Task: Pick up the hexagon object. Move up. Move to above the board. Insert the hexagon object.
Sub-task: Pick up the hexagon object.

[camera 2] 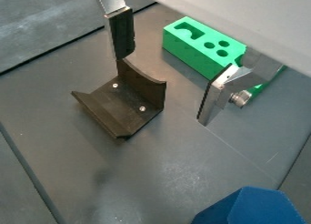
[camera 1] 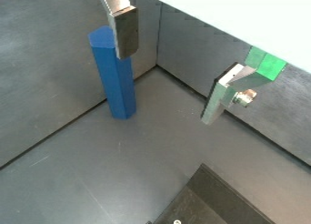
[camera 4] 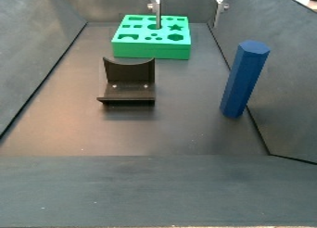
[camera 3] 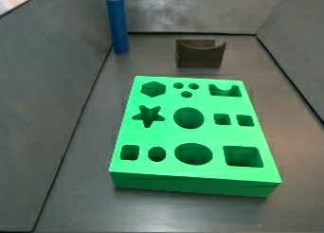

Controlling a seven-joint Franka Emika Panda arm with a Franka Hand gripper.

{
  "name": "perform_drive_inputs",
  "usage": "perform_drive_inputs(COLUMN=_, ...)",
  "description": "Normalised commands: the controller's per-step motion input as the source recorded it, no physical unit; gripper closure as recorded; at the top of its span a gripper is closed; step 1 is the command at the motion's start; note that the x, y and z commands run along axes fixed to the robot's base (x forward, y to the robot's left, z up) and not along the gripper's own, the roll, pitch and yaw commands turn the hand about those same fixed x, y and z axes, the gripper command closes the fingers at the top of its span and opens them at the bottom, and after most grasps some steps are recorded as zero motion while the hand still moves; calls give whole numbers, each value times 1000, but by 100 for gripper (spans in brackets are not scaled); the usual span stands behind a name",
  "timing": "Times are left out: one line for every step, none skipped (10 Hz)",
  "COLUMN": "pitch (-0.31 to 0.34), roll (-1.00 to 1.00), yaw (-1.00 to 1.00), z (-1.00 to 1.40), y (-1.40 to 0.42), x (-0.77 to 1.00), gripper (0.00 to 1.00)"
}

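Observation:
The hexagon object (camera 4: pixel 244 79) is a tall blue post that stands upright on the dark floor close to a grey wall. It also shows in a side view (camera 3: pixel 117 24) and in a wrist view (camera 1: pixel 115 73). The green board (camera 3: pixel 190 175) lies flat with its cut-out holes up, and shows in the side view (camera 4: pixel 130 52) and a wrist view (camera 2: pixel 183 53). My gripper (camera 4: pixel 186 5) hangs high over the floor between the post and the dark fixture. It is open and empty, its fingers (camera 1: pixel 125 32) wide apart in both wrist views (camera 2: pixel 122 36).
The dark fixture (camera 4: pixel 128 81) stands on the floor between the board and the near end, and shows in a side view (camera 3: pixel 199 52) and a wrist view (camera 2: pixel 122 105). Grey walls (camera 4: pixel 279 46) enclose the floor on all sides.

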Motion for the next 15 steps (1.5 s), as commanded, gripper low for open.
perform_drive_inputs(pitch=17, roll=0, yaw=0, z=0, y=0, x=0, gripper=0)
perform_drive_inputs(pitch=0, roll=0, yaw=0, z=-114, y=157, x=-331, gripper=0)
perform_drive_inputs(pitch=0, roll=0, yaw=-189, z=-34, y=131, x=-914, gripper=0)
perform_drive_inputs(pitch=11, roll=20, yaw=-186, z=0, y=49, x=-917, gripper=0)
perform_drive_inputs(pitch=49, roll=57, yaw=-129, z=163, y=0, x=-840, gripper=0)
perform_drive_inputs(pitch=56, roll=53, yaw=-109, z=177, y=6, x=-740, gripper=0)
perform_drive_inputs(pitch=4, roll=0, yaw=-154, z=0, y=106, x=-774, gripper=0)
perform_drive_inputs(pitch=0, roll=0, yaw=-54, z=-46, y=209, x=-846, gripper=0)
perform_drive_inputs(pitch=-56, roll=0, yaw=0, z=-131, y=251, x=-769, gripper=0)
perform_drive_inputs(pitch=-36, roll=0, yaw=0, z=-231, y=254, x=-534, gripper=0)
perform_drive_inputs(pitch=-49, roll=0, yaw=9, z=-263, y=214, x=-449, gripper=0)
perform_drive_inputs(pitch=-126, roll=0, yaw=54, z=-383, y=91, x=-403, gripper=0)
perform_drive_inputs(pitch=-210, roll=0, yaw=109, z=-557, y=0, x=-294, gripper=0)
perform_drive_inputs(pitch=-254, roll=0, yaw=240, z=-631, y=0, x=-200, gripper=0)
perform_drive_inputs(pitch=-250, roll=0, yaw=406, z=-646, y=0, x=-94, gripper=0)
